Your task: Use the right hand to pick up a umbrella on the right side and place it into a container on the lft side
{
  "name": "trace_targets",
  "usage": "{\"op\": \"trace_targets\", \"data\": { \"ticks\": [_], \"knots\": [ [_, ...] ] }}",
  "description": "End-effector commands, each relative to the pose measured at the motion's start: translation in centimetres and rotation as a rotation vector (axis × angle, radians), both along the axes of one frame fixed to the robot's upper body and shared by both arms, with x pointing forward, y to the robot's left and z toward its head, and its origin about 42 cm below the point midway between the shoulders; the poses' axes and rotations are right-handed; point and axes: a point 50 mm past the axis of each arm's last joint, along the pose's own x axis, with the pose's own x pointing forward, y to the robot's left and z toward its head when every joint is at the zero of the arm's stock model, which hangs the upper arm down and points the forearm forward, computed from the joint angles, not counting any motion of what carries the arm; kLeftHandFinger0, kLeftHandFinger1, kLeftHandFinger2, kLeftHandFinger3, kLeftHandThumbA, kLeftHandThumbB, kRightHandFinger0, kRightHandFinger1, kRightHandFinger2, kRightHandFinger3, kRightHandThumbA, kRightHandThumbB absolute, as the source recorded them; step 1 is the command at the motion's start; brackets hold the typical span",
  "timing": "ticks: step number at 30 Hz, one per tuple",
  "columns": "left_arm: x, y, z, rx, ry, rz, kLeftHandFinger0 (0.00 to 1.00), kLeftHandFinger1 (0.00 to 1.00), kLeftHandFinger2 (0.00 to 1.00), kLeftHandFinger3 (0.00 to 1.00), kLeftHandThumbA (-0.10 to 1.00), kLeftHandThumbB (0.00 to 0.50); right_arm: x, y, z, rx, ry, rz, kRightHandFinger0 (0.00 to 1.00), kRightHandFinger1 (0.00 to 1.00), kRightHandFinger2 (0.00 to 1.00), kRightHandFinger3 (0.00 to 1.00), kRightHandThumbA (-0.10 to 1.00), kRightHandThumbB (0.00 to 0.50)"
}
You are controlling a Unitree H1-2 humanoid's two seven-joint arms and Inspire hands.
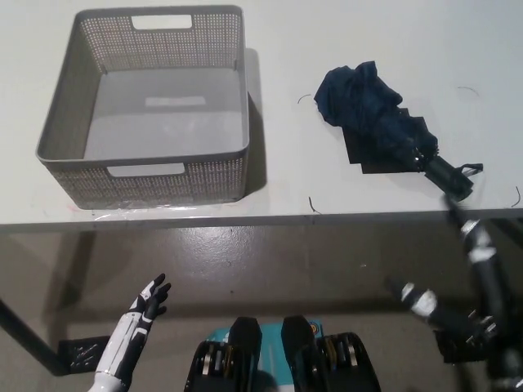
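A folded dark blue umbrella [382,129] lies on the white table [327,41] at the right, its black handle [450,176] pointing toward the table's near right edge. A grey perforated basket [147,98] stands empty on the table at the left. My black right hand [462,273] is raised in front of the table's front edge at the lower right, fingers spread, holding nothing; one fingertip reaches up close to the umbrella's handle. My white left hand [147,302] rests low at the lower left, open, in front of the table.
The table's front edge [245,219] runs across the picture's middle. Below it lies a brownish floor [270,269] with a table leg base [78,353] at the lower left.
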Motion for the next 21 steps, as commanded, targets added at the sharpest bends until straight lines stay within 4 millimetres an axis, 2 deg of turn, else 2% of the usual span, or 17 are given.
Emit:
{"op": "trace_targets", "data": {
  "ticks": [1, 2, 3, 6, 8, 11, 13, 14, 15, 18, 21],
  "knots": [
    [0.6, 0.4, 1.7, 0.033, -0.111, -0.039, 1.0, 1.0, 1.0, 1.0, 1.0, 0.329, 1.8, -2.1, 13.0, -0.265, -0.241, -0.153, 1.0, 1.0, 1.0, 1.0, 1.0, 0.406],
    [0.7, 0.4, 1.7, 0.033, -0.114, -0.042, 1.0, 1.0, 1.0, 1.0, 1.0, 0.329, 3.5, -2.7, 17.2, -0.33, -0.266, -0.193, 1.0, 1.0, 1.0, 1.0, 1.0, 0.411],
    [0.9, 0.4, 1.8, 0.035, -0.117, -0.043, 1.0, 1.0, 1.0, 1.0, 1.0, 0.33, 4.6, -2.9, 18.9, -0.359, -0.269, -0.211, 1.0, 1.0, 1.0, 1.0, 1.0, 0.412],
    [0.8, 0.4, 1.7, 0.034, -0.113, -0.042, 1.0, 1.0, 1.0, 1.0, 1.0, 0.346, 7.9, -2.9, 22.3, -0.406, -0.246, -0.207, 1.0, 1.0, 1.0, 1.0, 1.0, 0.423],
    [0.7, 0.4, 1.7, 0.038, -0.115, -0.038, 1.0, 1.0, 1.0, 1.0, 1.0, 0.343, 11.0, -2.6, 24.7, -0.439, -0.206, -0.2, 1.0, 1.0, 1.0, 1.0, 1.0, 0.423],
    [0.7, 0.4, 1.7, 0.038, -0.116, -0.039, 1.0, 1.0, 1.0, 1.0, 1.0, 0.341, 15.1, -1.4, 26.5, -0.519, -0.127, -0.196, 1.0, 1.0, 1.0, 1.0, 1.0, 0.456],
    [0.7, 0.4, 1.7, 0.045, -0.117, -0.041, 1.0, 1.0, 1.0, 1.0, 1.0, 0.34, 16.8, -0.9, 26.9, -0.552, -0.087, -0.204, 1.0, 1.0, 1.0, 1.0, 1.0, 0.467],
    [0.7, 0.4, 1.7, 0.039, -0.112, -0.038, 1.0, 1.0, 1.0, 1.0, 1.0, 0.343, 18.5, -0.4, 27.3, -0.57, -0.021, -0.217, 1.0, 1.0, 1.0, 1.0, 1.0, 0.5],
    [0.7, 0.3, 1.7, 0.04, -0.113, -0.038, 1.0, 1.0, 1.0, 1.0, 1.0, 0.335, 20.2, 0.1, 27.4, -0.594, 0.016, -0.22, 1.0, 1.0, 1.0, 1.0, 1.0, 0.5],
    [0.5, 0.4, 1.7, 0.039, -0.112, -0.039, 1.0, 1.0, 1.0, 1.0, 1.0, 0.335, 23.4, 1.1, 27.3, -0.687, 0.127, -0.219, 1.0, 1.0, 1.0, 1.0, 1.0, 0.5],
    [0.4, 0.5, 1.6, 0.045, -0.111, -0.039, 1.0, 1.0, 1.0, 1.0, 1.0, 0.331, 25.4, 1.8, 27.1, -0.755, 0.216, -0.211, 1.0, 1.0, 1.0, 1.0, 1.0, 0.5]
  ]
}}
